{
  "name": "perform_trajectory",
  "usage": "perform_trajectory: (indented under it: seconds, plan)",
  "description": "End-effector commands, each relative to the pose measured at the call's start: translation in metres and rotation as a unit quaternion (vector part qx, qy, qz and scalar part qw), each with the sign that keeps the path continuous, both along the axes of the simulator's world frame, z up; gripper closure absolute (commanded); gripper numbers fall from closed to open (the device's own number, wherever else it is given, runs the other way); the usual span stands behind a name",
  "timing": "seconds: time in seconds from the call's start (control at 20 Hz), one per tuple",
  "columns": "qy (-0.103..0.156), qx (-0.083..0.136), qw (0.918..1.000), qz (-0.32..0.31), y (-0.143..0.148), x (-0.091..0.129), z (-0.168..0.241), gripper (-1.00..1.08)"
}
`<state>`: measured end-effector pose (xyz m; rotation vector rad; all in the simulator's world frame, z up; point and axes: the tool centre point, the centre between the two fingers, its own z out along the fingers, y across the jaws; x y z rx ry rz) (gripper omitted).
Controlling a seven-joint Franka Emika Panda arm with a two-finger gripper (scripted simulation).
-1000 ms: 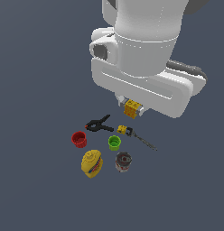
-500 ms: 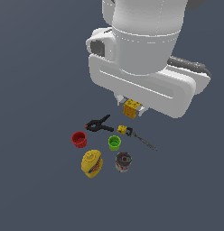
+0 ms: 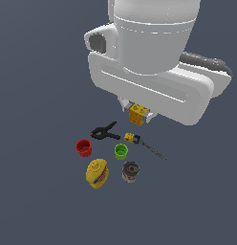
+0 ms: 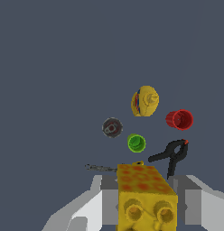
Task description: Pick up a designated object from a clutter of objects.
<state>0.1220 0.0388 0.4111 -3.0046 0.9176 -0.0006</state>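
The yellow-orange block (image 3: pixel 137 114) with dark round spots sits between the fingers of my gripper (image 3: pixel 138 115), held well above the floor. In the wrist view the block (image 4: pixel 143 194) fills the gap between the two grey fingers (image 4: pixel 102 198). The gripper is shut on it. Below lie the red cup (image 3: pixel 83 147), the green cup (image 3: pixel 121 151), the black clamp (image 3: pixel 104 132), the dark can (image 3: pixel 130 172), the rounded yellow thing (image 3: pixel 96 173) and the thin dark rod (image 3: pixel 151 149) with its small yellow piece (image 3: pixel 129 138).
The large white arm body (image 3: pixel 154 62) hangs over the far side of the clutter in the exterior view. In the wrist view the clutter shows as red cup (image 4: pixel 179 119), green cup (image 4: pixel 136 143), clamp (image 4: pixel 172 154), can (image 4: pixel 112 127) and yellow thing (image 4: pixel 144 101).
The arm and the held block have risen slightly. The clutter on the floor has not moved.
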Motion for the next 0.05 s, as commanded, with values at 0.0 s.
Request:
perform_trajectory:
  seconds: [0.0]
  plan:
    - [0.000, 0.000, 1.0000, 0.000, -0.0002, 0.0008, 0.0012, 1.08]
